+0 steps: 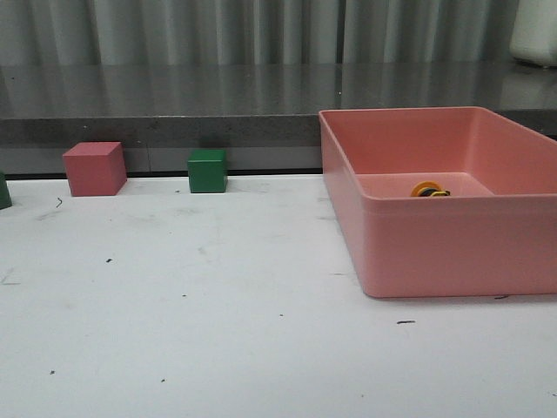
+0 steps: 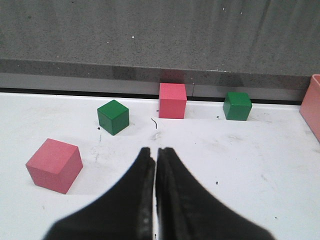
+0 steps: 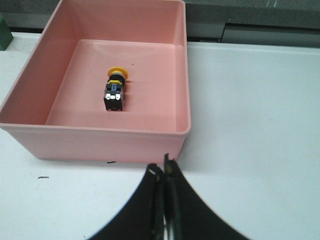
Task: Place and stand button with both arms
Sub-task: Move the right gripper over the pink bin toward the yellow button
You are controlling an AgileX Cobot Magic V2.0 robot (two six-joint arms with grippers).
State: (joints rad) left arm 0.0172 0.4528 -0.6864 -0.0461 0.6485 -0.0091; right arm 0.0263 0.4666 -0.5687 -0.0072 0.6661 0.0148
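The button (image 3: 114, 91), a yellow-orange cap on a black body, lies on its side on the floor of the pink bin (image 3: 100, 143). In the front view only its cap and a bit of black body show over the bin's front wall, button (image 1: 429, 189) in bin (image 1: 452, 252). My right gripper (image 3: 162, 170) is shut and empty, hovering over the white table just outside the bin's near wall. My left gripper (image 2: 155, 151) is shut and empty too, over the table among the cubes, far from the bin. Neither arm appears in the front view.
Red cube (image 2: 54, 164), green cube (image 2: 113, 117), red cube (image 2: 172, 100) and green cube (image 2: 237, 106) stand on the white table ahead of the left gripper. In front: red cube (image 1: 94, 168), green cube (image 1: 207, 171). A grey ledge (image 1: 174, 113) runs along the back.
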